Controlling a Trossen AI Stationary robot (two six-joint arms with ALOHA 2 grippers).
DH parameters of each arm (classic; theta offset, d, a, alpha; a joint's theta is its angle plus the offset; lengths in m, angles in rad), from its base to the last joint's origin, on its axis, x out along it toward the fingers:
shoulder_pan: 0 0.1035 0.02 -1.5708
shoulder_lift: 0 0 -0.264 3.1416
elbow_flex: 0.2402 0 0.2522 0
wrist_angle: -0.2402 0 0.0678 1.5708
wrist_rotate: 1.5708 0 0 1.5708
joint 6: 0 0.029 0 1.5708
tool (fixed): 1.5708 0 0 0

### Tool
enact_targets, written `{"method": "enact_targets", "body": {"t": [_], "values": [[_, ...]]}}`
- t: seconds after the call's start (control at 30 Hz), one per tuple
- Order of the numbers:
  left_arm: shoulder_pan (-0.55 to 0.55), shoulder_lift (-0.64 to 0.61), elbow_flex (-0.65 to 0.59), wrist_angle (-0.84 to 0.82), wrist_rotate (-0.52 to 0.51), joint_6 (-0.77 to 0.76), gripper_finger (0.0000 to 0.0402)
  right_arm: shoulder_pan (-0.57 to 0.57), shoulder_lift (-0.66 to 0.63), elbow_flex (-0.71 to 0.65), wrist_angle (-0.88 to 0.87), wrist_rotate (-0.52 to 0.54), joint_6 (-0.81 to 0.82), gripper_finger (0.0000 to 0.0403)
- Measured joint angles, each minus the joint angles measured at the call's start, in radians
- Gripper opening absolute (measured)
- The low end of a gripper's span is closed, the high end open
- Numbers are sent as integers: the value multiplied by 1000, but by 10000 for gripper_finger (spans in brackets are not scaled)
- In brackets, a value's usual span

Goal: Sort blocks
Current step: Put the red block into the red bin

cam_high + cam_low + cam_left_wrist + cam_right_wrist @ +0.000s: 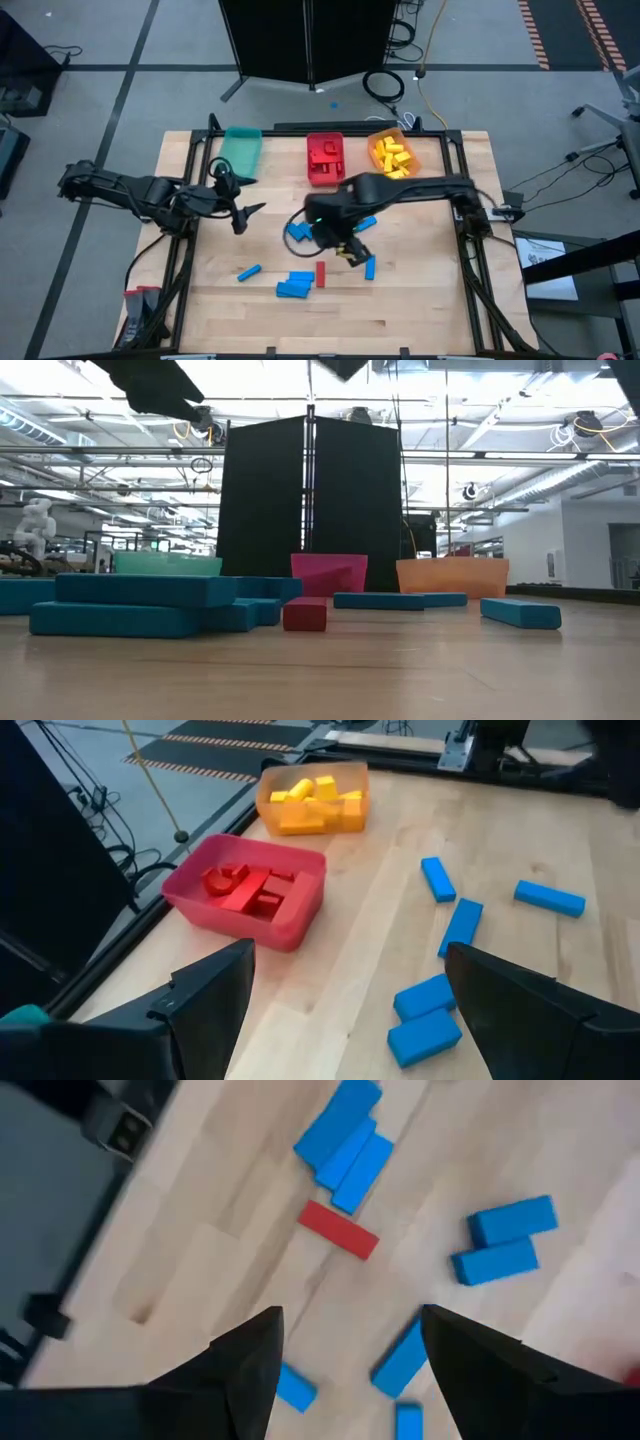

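- Your right gripper (pixel 352 248) hangs over the middle of the desk (pixel 420 310), among the loose blocks. Its jaws stand parted with nothing between them; the right wrist view shows wood with blue blocks lying on it in the gap.
- Your left gripper (pixel 243 213) waits at the left side of the desk, in front of the teal bin (pixel 241 148). Its jaws are spread wide and empty.
- One red block (pixel 321 273) lies loose on the desk, its long axis running from the bins toward the near edge. In the right wrist view it sits just beside a cluster of blue ones.
- That cluster, the blue stack (pixel 294 287), lies just left of the red block, long axes running across the desk.
- A single blue block (pixel 249 272) lies farther left, apart, tilted slightly off the cross-desk line.
- Another blue bar (pixel 370 267) lies right of the red block, pointing nearly along the same near-to-far line.
- More blue pieces (pixel 298 232) sit partly under your right arm; you cannot tell their direction well.
- The red bin (pixel 325 158) holds red blocks and the orange bin (pixel 392 152) holds yellow blocks, lying at mixed angles.
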Motion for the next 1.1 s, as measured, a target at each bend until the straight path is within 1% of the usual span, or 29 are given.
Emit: {"method": "enact_targets", "body": {"t": [0.2,0.3,0.43,0.63,0.73,0.83,0.93,1.03,1.1], "values": [[0,-47,0,-99,2,-33,331,-5,175,0,101,-4,-162,232],[0,-64,0,-136,3,-53,331,0,244,0,151,-4,-208,232],[0,-74,0,-179,3,-79,331,16,317,0,164,-6,-258,232],[0,-74,0,-186,13,-80,331,50,378,0,164,-4,-296,232],[0,-74,0,-188,13,-80,331,66,401,0,190,-3,-303,232],[0,-74,0,-210,13,-84,331,74,429,0,215,0,-299,232],[0,-75,0,-240,14,-105,331,76,462,1,203,-4,-299,232],[0,-78,0,-252,14,-106,331,76,485,6,189,15,-291,228],[0,-83,0,-255,14,-105,331,75,494,7,183,41,-287,218]]}}
